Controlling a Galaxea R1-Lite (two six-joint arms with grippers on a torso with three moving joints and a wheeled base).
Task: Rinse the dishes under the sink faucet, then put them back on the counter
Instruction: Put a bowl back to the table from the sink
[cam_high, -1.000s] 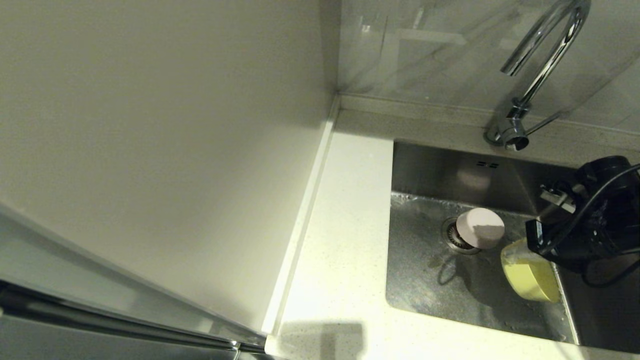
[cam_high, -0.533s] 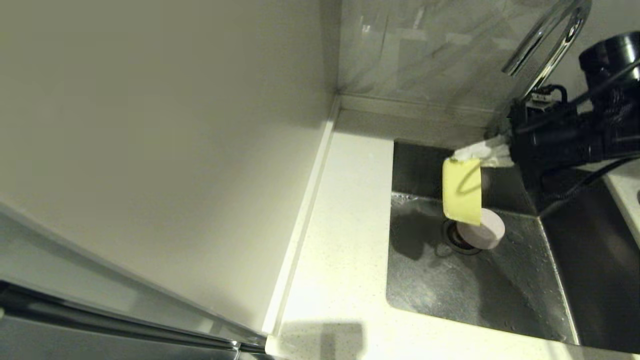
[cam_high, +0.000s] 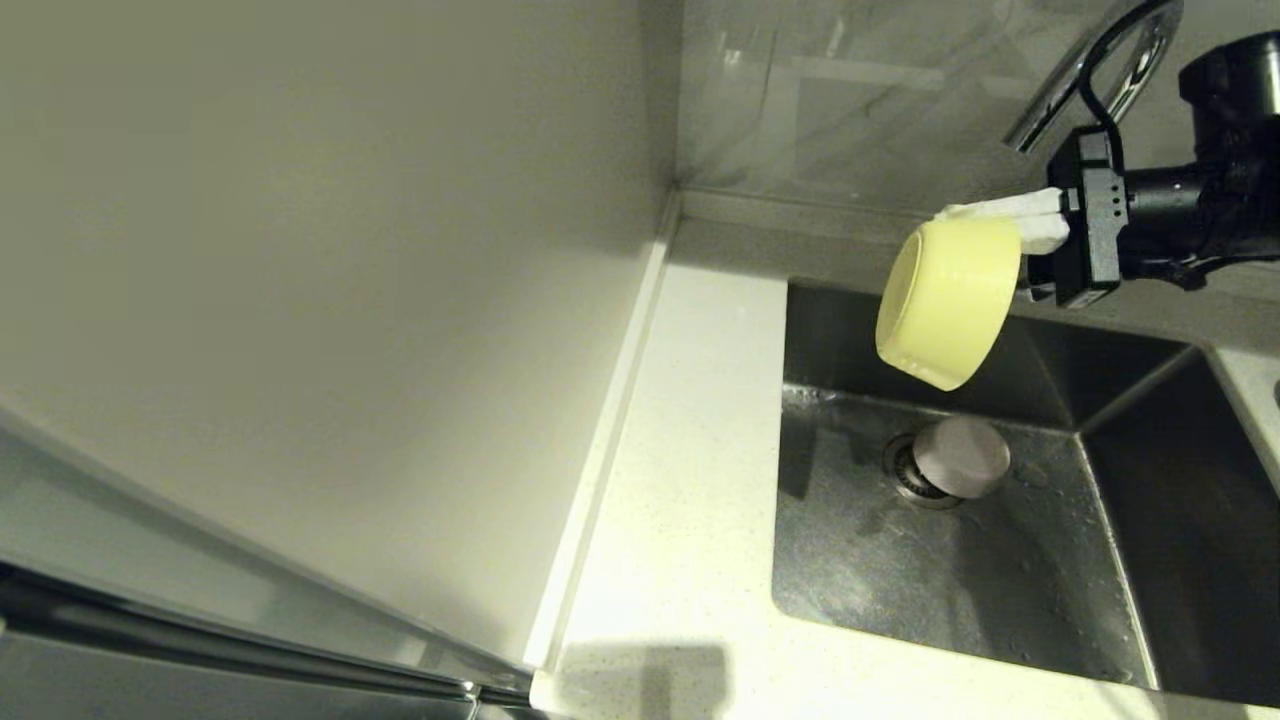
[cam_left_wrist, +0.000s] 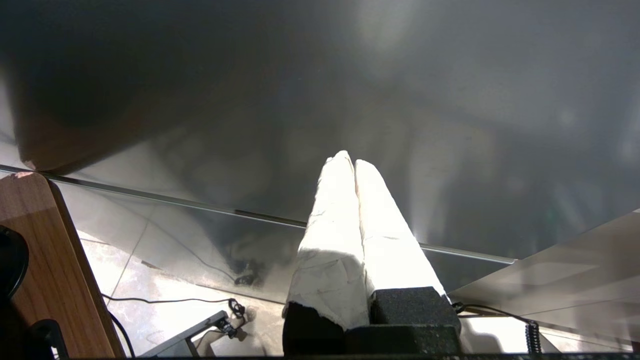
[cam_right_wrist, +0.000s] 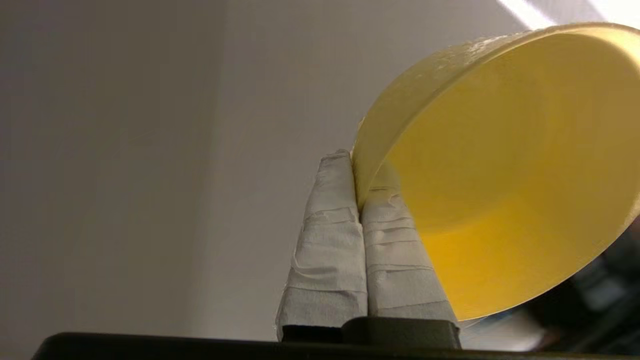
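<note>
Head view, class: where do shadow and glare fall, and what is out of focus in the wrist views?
Head view: a dark shadow on the counter at its near edge; reflections streak the faucet. Right wrist view: the yellow-green bowl is sharp, the background blurred. Left wrist view: bright light washes out the left gripper.

Dim warm light, dark shadows in the sink, glare on the counter
</note>
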